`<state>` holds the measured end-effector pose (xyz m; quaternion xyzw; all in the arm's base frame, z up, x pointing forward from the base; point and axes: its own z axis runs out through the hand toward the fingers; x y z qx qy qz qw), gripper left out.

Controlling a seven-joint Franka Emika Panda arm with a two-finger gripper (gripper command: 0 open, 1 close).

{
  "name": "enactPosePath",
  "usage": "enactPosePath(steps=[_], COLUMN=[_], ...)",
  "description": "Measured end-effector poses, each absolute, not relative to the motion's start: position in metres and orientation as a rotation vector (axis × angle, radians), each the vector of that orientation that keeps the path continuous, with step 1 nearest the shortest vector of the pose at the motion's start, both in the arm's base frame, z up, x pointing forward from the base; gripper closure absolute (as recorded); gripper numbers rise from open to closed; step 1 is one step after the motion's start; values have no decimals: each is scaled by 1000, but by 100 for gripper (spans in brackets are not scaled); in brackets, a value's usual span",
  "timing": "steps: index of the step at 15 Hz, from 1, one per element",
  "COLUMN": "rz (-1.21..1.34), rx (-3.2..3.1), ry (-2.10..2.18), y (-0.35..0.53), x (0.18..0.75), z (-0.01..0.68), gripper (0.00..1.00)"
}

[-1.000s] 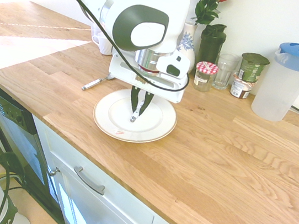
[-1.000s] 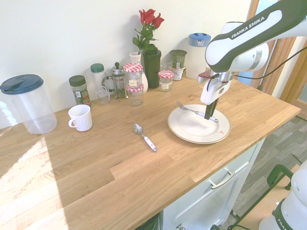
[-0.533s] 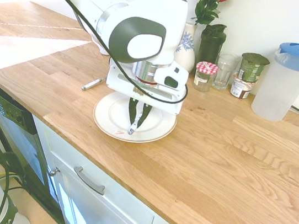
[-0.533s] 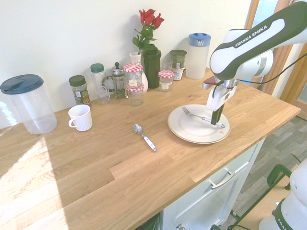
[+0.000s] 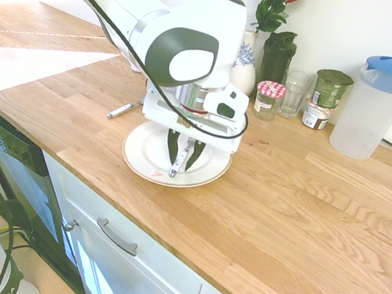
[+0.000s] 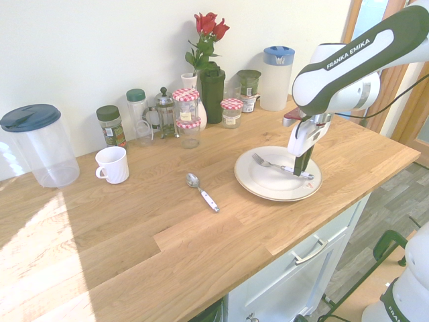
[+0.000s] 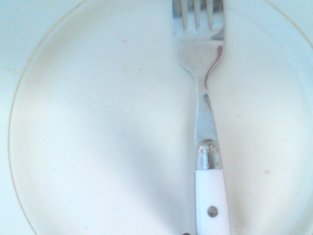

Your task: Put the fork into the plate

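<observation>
The white plate (image 5: 143, 160) with its thin gold rim line sits near the counter's front edge, also seen in the second exterior view as the plate (image 6: 265, 185). The fork (image 6: 275, 164) lies flat on it, tines toward the wall and pale handle toward the front rim. My gripper (image 5: 181, 162) points straight down over the plate. Its fingers stand slightly apart on either side of the fork (image 5: 175, 171) handle and look open. The wrist view shows the fork (image 7: 208, 127) lying on the plate (image 7: 98, 122).
A spoon (image 6: 201, 191) with a pale handle lies on the wood left of the plate, and a white mug (image 6: 112, 164) stands further left. Jars, a vase of roses (image 6: 206, 40) and two clear pitchers (image 5: 375, 106) (image 6: 40, 144) line the wall. The counter edge runs close beyond the plate.
The gripper carried the fork down and toward the plate's front. The raised tines came down until the fork lay flat. The fingers have parted from the handle.
</observation>
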<state>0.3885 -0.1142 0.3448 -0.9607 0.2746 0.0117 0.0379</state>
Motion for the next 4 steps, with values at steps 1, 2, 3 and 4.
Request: enactPosePath(steps=[1,2,3,4], rz=[24,5,-19,-43], rx=[-2945,-2937,-2921,-2903], ry=[848,859,872,887], y=[-115,-116,-119,-122], x=[391,394,399,404], z=[348,353,360,368], gripper=[0,0,0,0])
